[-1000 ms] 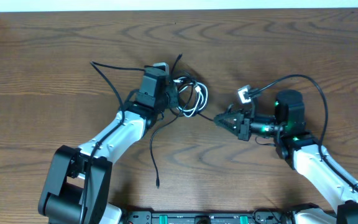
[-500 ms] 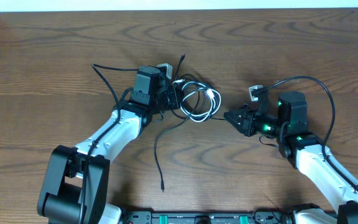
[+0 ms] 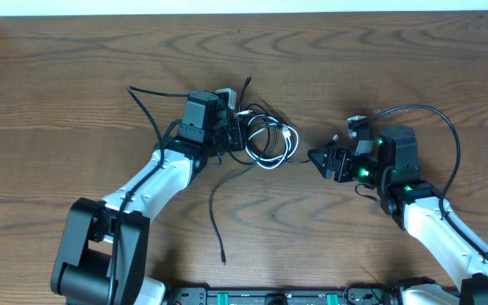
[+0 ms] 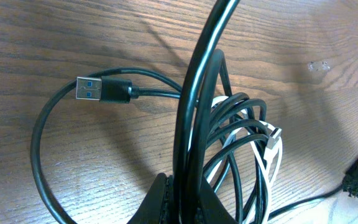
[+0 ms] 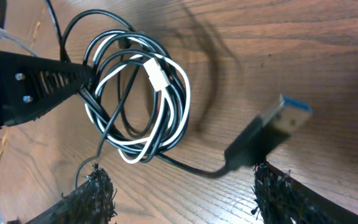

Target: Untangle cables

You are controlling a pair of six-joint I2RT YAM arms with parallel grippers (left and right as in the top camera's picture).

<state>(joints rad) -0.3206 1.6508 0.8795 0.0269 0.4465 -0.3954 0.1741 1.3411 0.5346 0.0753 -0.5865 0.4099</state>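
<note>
Held mid-frame above the surface (image 3: 74, 76): coiled cables (image 3: 268, 141); left fingers (image 3: 236, 135) clamped on a black loop; right fingers (image 3: 318, 158) apart, plug (image 5: 286, 119) between.

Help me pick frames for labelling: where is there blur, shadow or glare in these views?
Overhead: sharp, evenly lit brown wooden table. Left wrist: black USB plug with blue tongue crisp; the near black cable looms large and casts a soft shadow. Right wrist: coiled black and white cables sharp, but the blue-tipped USB plug is smeared by blur.
</note>
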